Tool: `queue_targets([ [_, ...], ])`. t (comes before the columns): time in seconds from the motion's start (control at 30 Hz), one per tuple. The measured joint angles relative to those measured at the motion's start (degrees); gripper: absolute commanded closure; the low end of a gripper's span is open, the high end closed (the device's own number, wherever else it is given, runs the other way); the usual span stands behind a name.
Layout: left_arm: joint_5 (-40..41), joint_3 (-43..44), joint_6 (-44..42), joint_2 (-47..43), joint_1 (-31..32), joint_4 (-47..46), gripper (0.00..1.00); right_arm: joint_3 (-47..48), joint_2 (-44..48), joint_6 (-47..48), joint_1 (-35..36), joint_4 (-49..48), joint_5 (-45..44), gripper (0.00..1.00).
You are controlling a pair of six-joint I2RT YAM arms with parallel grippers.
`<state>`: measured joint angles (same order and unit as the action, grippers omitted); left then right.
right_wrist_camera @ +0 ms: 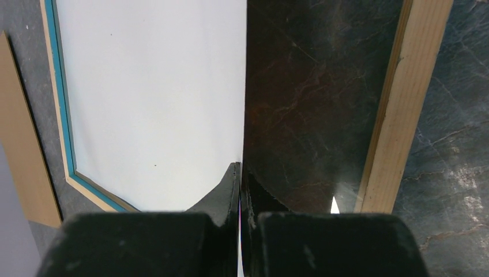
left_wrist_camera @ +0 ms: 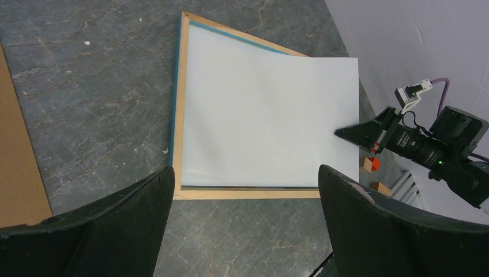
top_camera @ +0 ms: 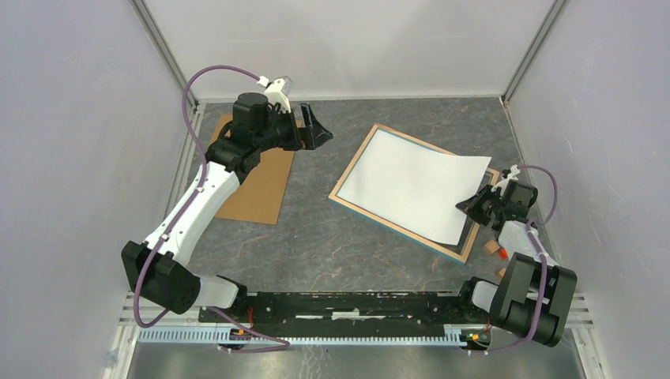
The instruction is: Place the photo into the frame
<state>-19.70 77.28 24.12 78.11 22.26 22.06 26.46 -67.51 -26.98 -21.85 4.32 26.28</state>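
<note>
Grey marbled table (top_camera: 316,245): frame (left_wrist_camera: 180,115) lies wood-rim-up, skewed, right of centre. Photo (top_camera: 411,185), blank white side up, rests crooked over pane, far right corner overhanging rim. Brown backing board (top_camera: 261,185) flat at left. Left gripper (top_camera: 321,128) spread wide near board's far edge. Right gripper (right_wrist_camera: 240,168) pressed together, pinching photo's right edge.

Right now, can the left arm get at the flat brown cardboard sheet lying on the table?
Probably yes: the open left gripper hangs beside the brown cardboard sheet, whose visible part lies bare.

No legible text or labels anywhere
</note>
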Motion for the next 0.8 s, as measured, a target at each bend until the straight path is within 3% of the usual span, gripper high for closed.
queue_targets([
  [0.13, 0.0, 0.0, 0.0, 0.0, 0.0, 0.0, 0.00, -0.1, -0.3, -0.2, 0.2, -0.7, 0.3, 1.00],
  [0.2, -0.1, 0.0, 0.0, 0.0, 0.0, 0.0, 0.00, -0.1, -0.5, -0.2, 0.4, -0.8, 0.4, 0.91],
  [0.37, -0.2, 0.0, 0.0, 0.0, 0.0, -0.2, 0.00, -0.1, -0.7, 0.3, 0.8, -0.9, 0.0, 0.60],
  [0.47, -0.2, 0.0, 0.0, 0.0, 0.0, -0.4, 0.00, 1.0, -0.4, 2.6, 1.0, 2.5, -3.1, 0.30],
  [0.53, -0.3, 0.0, 0.0, 0.0, 0.0, -0.4, 0.00, 3.8, 0.7, 5.2, 1.4, 7.3, -8.4, 0.19],
  [0.63, -0.4, 0.0, 0.0, 0.0, -0.1, -0.4, 0.00, 8.3, 4.3, 9.1, 2.3, 12.2, -16.4, 0.09],
  [0.8, 0.2, 0.0, 0.0, 0.0, -0.7, -0.4, 0.00, 12.7, 12.0, 12.9, 6.6, 14.7, -24.2, 0.07],
])
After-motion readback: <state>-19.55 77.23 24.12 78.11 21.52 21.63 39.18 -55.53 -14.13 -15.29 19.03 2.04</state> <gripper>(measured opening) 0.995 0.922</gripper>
